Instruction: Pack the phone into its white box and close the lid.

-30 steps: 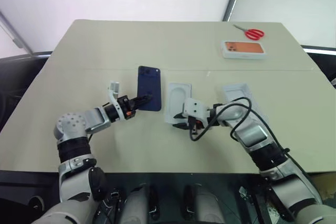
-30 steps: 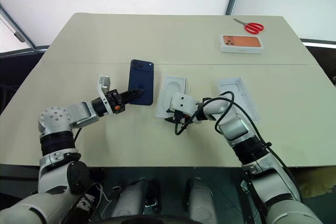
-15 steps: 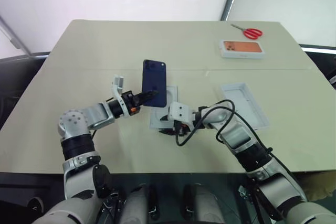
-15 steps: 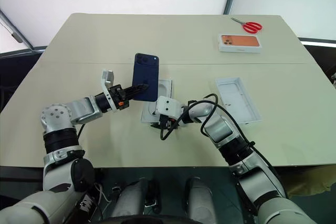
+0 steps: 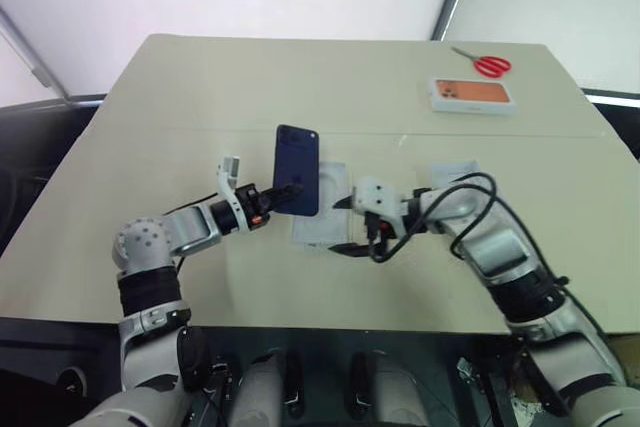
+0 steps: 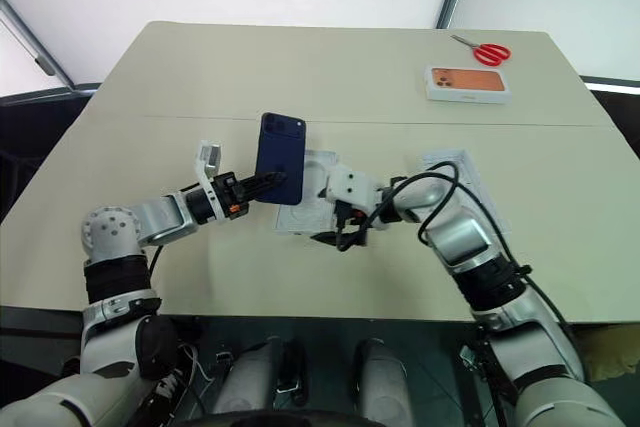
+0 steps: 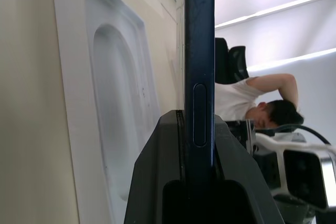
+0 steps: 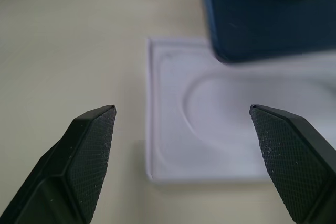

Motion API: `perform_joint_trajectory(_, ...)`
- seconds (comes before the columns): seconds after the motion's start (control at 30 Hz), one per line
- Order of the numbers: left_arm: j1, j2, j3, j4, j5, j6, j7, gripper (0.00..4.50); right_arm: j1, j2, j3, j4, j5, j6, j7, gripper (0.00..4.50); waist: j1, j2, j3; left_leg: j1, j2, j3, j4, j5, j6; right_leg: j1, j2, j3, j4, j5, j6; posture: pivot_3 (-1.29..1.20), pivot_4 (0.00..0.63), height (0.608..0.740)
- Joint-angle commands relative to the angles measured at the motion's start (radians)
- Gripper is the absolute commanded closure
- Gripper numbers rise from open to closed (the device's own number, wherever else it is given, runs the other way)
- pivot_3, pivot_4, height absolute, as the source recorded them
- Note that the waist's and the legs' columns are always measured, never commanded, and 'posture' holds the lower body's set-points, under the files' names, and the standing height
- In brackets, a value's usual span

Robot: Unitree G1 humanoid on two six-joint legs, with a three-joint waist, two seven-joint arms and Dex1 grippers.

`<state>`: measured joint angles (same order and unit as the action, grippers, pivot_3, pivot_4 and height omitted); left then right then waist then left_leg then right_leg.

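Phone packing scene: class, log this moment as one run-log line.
left gripper: shut on phone, level above table | right gripper: open, over white box base | phone unpacked

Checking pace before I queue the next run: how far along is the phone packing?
Early. Done: the phone is lifted off the table, level. In hand: the left gripper is shut on its left long edge; the right gripper hangs open over the white box base. Left: the phone is in no box, and no lid is on.

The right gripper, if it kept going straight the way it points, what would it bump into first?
Probably the white box base lying flat on the table, straight between the open right gripper's fingers; the phone sits higher.
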<state>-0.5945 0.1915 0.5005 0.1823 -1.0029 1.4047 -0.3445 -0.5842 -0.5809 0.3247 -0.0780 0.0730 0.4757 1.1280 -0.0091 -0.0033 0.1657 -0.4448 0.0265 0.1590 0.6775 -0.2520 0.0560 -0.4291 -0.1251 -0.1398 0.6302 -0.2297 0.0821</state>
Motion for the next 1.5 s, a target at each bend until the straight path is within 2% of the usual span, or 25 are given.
perform_joint_trajectory(0.03, -0.021, 0.0, -0.012, -0.018, -0.024, -0.019, -0.017, 4.5, -0.008, -0.042, -0.058, 0.001, 0.014, -0.021, -0.005, 0.24, -0.002, 0.0, 0.0, 0.0, 0.0, 0.0, 0.0, 0.0, 0.0, 0.0, 0.0, 0.0, 0.0, 0.0, 0.0, 0.0, 0.15, 0.738)
perform_joint_trajectory(0.17, -0.005, -0.009, -0.052, -0.011, -0.009, -0.021, -0.022, 4.5, -0.026, -0.046, -0.113, 0.097, 0.006, -0.076, -0.067, 0.24, -0.003, 0.0, 0.0, 0.0, 0.0, 0.0, -0.001, 0.0, 0.0, 0.0, 0.0, 0.0, 0.0, 0.0, 0.0, 0.0, 0.15, 0.738)
perform_joint_trajectory(0.43, 0.035, -0.047, -0.087, -0.01, -0.01, -0.029, -0.004, 4.5, -0.051, 0.021, -0.258, 0.163, 0.143, -0.152, -0.098, 0.24, -0.002, 0.0, 0.002, 0.0, 0.0, 0.0, -0.001, 0.0, 0.0, -0.001, 0.0, 0.0, 0.0, 0.0, 0.0, 0.0, 0.15, 0.738)
perform_joint_trajectory(0.67, 0.026, -0.058, -0.086, 0.007, -0.01, -0.026, 0.01, 4.5, -0.028, 0.025, -0.233, 0.143, 0.145, -0.173, -0.098, 0.24, -0.002, 0.0, 0.002, 0.0, 0.0, 0.0, -0.001, 0.0, 0.0, 0.0, 0.0, 0.0, 0.0, 0.0, 0.0, 0.0, 0.15, 0.738)
perform_joint_trajectory(0.73, 0.028, -0.052, -0.099, 0.003, -0.013, -0.005, 0.003, 3.52, -0.03, 0.022, -0.226, 0.149, 0.137, -0.18, -0.101, 0.15, -0.002, 0.0, 0.002, 0.0, 0.0, 0.0, -0.001, 0.0, 0.0, 0.0, 0.0, 0.0, 0.0, 0.0, 0.0, 0.0, 0.15, 0.738)
perform_joint_trajectory(0.77, 0.028, -0.056, -0.096, 0.004, -0.016, 0.0, 0.009, 3.26, -0.029, 0.021, -0.222, 0.151, 0.133, -0.183, -0.101, 0.15, -0.002, 0.0, 0.002, 0.0, 0.0, 0.0, -0.001, 0.0, 0.0, 0.0, 0.0, 0.0, 0.0, 0.0, 0.0, 0.0, 0.15, 0.738)
perform_joint_trajectory(0.8, 0.028, -0.057, -0.095, 0.003, -0.018, 0.004, 0.012, 2.82, -0.028, 0.02, -0.216, 0.152, 0.128, -0.187, -0.1, 0.15, -0.002, 0.0, 0.002, 0.0, 0.0, 0.0, -0.001, 0.0, 0.0, 0.0, 0.0, 0.0, 0.0, 0.0, 0.0, 0.0, 0.15, 0.738)
perform_joint_trajectory(0.93, 0.026, -0.048, -0.107, -0.017, -0.021, 0.018, 0.016, 0.86, -0.034, 0.02, -0.21, 0.162, 0.12, -0.19, -0.104, 0.15, -0.002, 0.0, 0.002, 0.0, 0.0, 0.0, -0.001, 0.0, 0.0, 0.0, 0.0, 0.0, 0.0, 0.0, 0.0, 0.0, 0.15, 0.738)
perform_joint_trajectory(1.33, 0.012, 0.041, -0.106, -0.065, -0.027, -0.013, 0.006, 0.86, -0.056, 0.029, -0.211, 0.205, 0.106, -0.211, -0.106, 0.15, -0.005, 0.001, 0.002, 0.001, 0.0, 0.0, -0.001, 0.0, 0.0, 0.0, 0.0, 0.0, 0.0, 0.0, 0.0, 0.0, 0.15, 0.738)
perform_joint_trajectory(1.5, 0.006, 0.125, -0.167, -0.103, -0.042, 0.004, -0.089, 0.86, -0.063, 0.038, -0.207, 0.213, 0.104, -0.209, -0.104, 0.15, -0.005, 0.001, 0.003, 0.0, 0.0, 0.0, -0.001, 0.0, 0.0, 0.0, 0.0, 0.0, 0.0, 0.0, 0.0, 0.0, 0.15, 0.738)
